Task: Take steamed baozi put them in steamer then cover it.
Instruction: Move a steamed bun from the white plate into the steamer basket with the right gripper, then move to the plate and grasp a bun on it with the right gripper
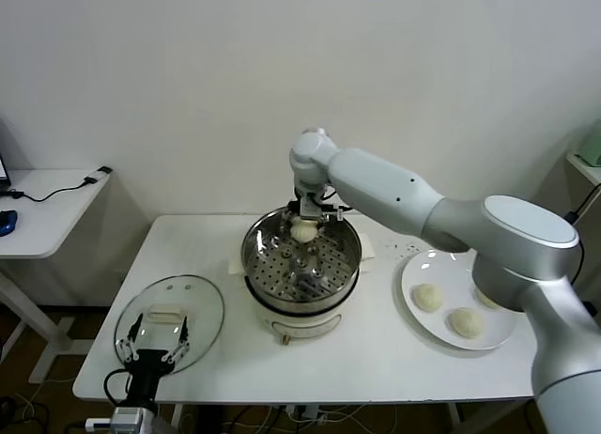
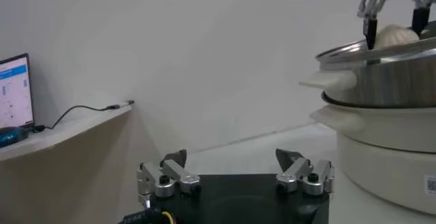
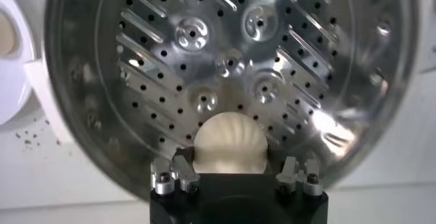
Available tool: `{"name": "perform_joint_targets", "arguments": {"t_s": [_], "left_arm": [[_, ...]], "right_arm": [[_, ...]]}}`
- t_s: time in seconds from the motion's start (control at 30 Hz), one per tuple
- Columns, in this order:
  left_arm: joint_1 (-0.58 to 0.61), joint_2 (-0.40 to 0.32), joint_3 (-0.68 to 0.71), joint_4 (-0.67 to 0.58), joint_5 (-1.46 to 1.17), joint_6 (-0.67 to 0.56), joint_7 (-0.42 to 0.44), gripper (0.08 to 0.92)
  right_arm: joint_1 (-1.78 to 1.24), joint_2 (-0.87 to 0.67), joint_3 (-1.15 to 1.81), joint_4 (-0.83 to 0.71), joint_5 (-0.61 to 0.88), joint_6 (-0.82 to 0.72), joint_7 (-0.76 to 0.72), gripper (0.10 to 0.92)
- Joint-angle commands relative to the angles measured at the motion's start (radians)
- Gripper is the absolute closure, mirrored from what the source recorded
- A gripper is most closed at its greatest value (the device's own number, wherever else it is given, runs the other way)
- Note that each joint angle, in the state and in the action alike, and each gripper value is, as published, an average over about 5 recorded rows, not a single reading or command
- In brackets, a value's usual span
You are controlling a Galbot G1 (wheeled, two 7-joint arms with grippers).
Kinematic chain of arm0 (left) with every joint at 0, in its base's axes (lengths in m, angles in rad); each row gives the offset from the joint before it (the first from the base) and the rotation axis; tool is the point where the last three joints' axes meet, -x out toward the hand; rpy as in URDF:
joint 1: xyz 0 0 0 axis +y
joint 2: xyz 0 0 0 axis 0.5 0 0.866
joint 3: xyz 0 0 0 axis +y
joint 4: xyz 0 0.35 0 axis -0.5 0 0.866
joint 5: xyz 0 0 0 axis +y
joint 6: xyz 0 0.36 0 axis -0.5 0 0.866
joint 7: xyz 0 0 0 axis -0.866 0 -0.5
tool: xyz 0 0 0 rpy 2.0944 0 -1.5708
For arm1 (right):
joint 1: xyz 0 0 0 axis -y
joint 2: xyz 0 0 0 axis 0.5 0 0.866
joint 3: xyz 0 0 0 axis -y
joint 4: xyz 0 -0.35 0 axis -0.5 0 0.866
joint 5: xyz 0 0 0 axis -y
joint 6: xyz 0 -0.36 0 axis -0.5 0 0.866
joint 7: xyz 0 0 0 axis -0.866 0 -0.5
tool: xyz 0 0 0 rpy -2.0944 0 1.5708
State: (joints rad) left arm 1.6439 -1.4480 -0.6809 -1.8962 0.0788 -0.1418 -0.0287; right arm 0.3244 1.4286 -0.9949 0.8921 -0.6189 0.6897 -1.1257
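Note:
My right gripper [image 1: 303, 220] is shut on one cream-white baozi [image 1: 302, 231] and holds it over the far side of the shiny steamer [image 1: 268, 270], about level with its rim. In the right wrist view the baozi [image 3: 230, 142] sits between the fingers [image 3: 178, 169] above the perforated floor [image 3: 204, 55]. The steamer basket holds nothing else. Three baozi [image 1: 427, 298] lie on the white plate [image 1: 413, 265] to the right; my arm partly hides one. The glass cover [image 1: 202, 314] lies on the table at the left. My left gripper [image 1: 158, 351] hangs open and empty over its near edge.
The steamer stands on a white pot base [image 1: 300, 323] in the middle of the white table [image 1: 376, 359]. In the left wrist view the pot [image 2: 381, 144] is close on one side. A side desk [image 1: 47, 204] with a cable stands far left.

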Motion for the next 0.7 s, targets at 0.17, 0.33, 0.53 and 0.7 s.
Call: {"name": "perform_joint_targets", "arguments": {"t_s": [0.17,0.33,0.53,0.7], "left_arm": [[0.002,-0.002,0.002,0.009,0.001,-0.003,-0.002,0.177],[0.006,-0.001,0.003,0.012,0.002,-0.007,-0.003,0.177],[0.009,0.000,0.006,0.012,0.002,-0.008,-0.005,0.177],[0.006,0.005,0.010,0.014,0.000,-0.008,-0.006,0.177]], "right_arm": [[-0.043,0.015,0.011,-0.019,-0.053,0.015,0.014,0.282],[-0.012,-0.009,0.015,0.017,-0.024,0.015,-0.003,0.208],[0.074,-0.089,-0.007,0.107,0.158,-0.012,-0.031,0.203],[0.217,-0.242,-0.091,0.230,0.389,-0.107,-0.018,0.203]]}}
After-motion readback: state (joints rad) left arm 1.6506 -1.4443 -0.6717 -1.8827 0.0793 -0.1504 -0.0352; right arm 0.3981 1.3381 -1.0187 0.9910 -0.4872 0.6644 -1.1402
